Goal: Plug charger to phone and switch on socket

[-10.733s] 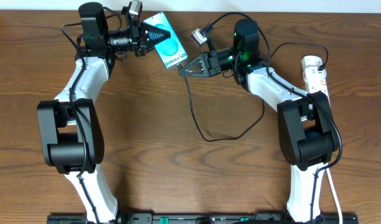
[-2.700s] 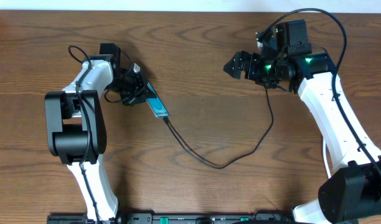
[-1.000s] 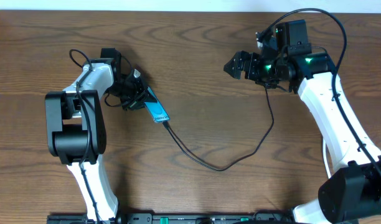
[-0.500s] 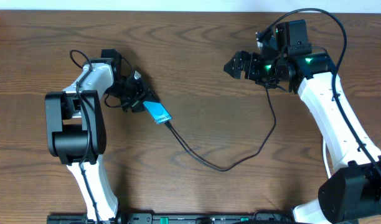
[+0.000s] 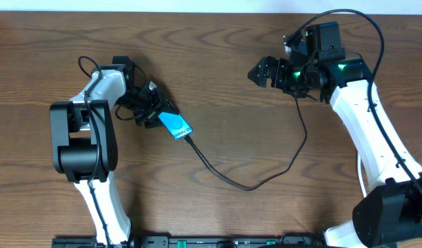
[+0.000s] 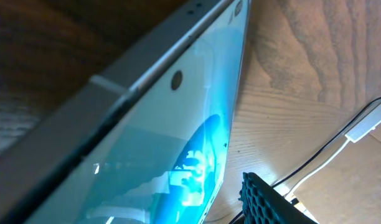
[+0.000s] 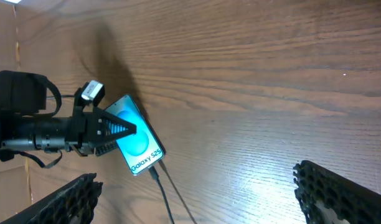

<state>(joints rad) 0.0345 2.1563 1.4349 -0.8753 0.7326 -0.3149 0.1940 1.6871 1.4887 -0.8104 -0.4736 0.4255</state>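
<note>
1. The left claw (image 5: 158, 114) is part open at the upper end of the phone (image 5: 176, 125), at about 9 o'clock on the table (image 5: 218, 41).
2. The charger (image 5: 247, 187) enters the phone's lower end at 5 o'clock, then loops toward the right arm.
3. The right claw (image 5: 256, 72), at 2 o'clock, gapes wide and empty.

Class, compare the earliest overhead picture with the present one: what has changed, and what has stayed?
The left gripper carried the teal-screened rectangular smartphone from the far edge of the table toward its middle. The thin black charger cable is now plugged into it. The right gripper drew back rightward, open. The left gripper opened partway but stayed by the phone.
</note>
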